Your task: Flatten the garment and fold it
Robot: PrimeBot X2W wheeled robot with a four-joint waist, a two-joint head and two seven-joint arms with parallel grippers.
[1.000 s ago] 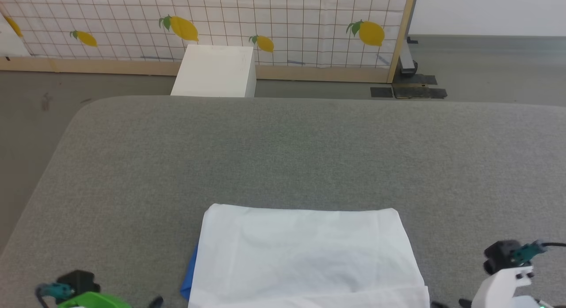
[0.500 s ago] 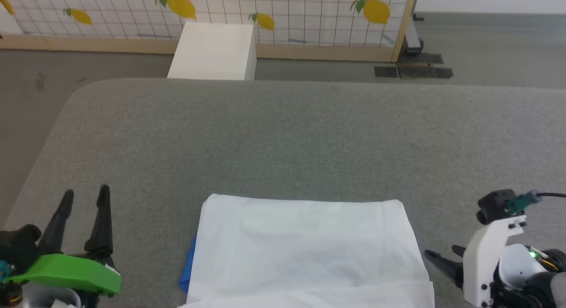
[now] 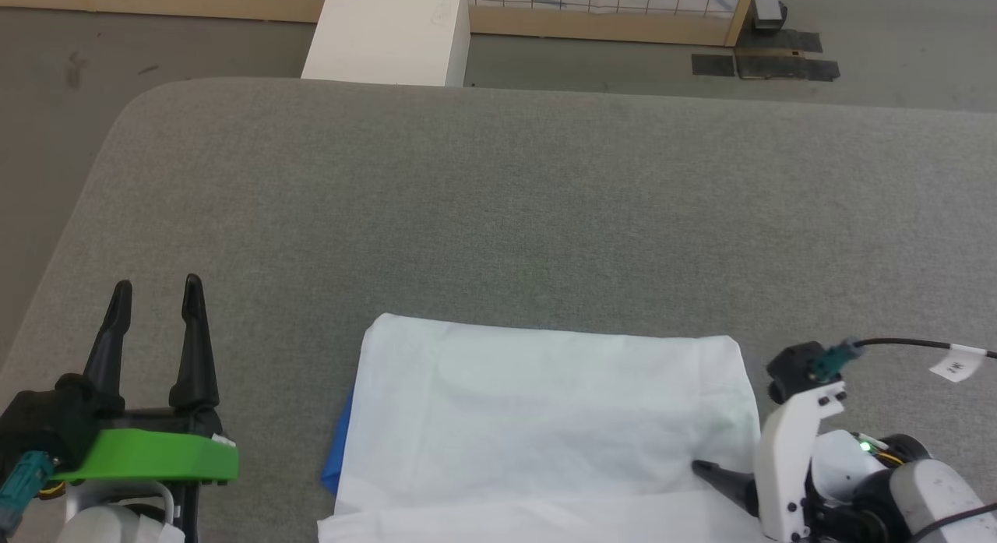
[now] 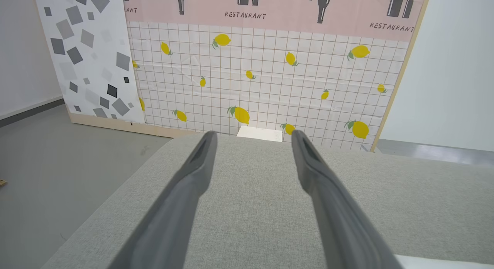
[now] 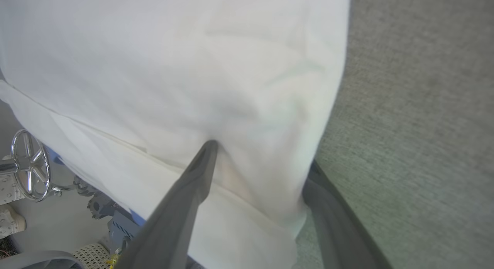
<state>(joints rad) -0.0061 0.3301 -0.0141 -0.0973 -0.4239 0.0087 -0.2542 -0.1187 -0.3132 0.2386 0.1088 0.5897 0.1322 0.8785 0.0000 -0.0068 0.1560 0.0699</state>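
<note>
**Item 1. Left gripper (image 3: 156, 287).** Two long dark fingers stood wide apart, with nothing between them and nothing held. The tips pointed away from the robot over the bare grey padded surface (image 3: 498, 200). In its own wrist view, the surface ran ahead of the fingers to a rounded far edge. A white box (image 4: 259, 132) sat just past that edge, framed between the two tips. A lemon-print screen (image 4: 270, 76) stood behind the box.

**Item 2. Garment (image 3: 545, 418).** White, it lay flat as a folded rectangle on the padded surface. It was to the right of the left gripper and apart from it. A blue strip (image 3: 336, 449) showed from under the edge nearest that gripper. The opposite edge lay at the right gripper's fingers.

**Item 3. Right gripper (image 5: 260, 157).** The jaws were spread wide and not clamped on anything.
- One finger (image 5: 189, 192) lay across the top of the white cloth, with its tip at a shallow crease. Whether it pressed down could not be told.
- The other finger ran along the garment's side edge, with its tip hidden beneath the cloth.
- The edge of the garment therefore sat between the two fingers, unpinched.
- Bare grey surface lay on the outer side of the second finger.
- A chrome spoked ring (image 5: 29, 164) stood beyond the first finger, off the surface's near edge.
</note>
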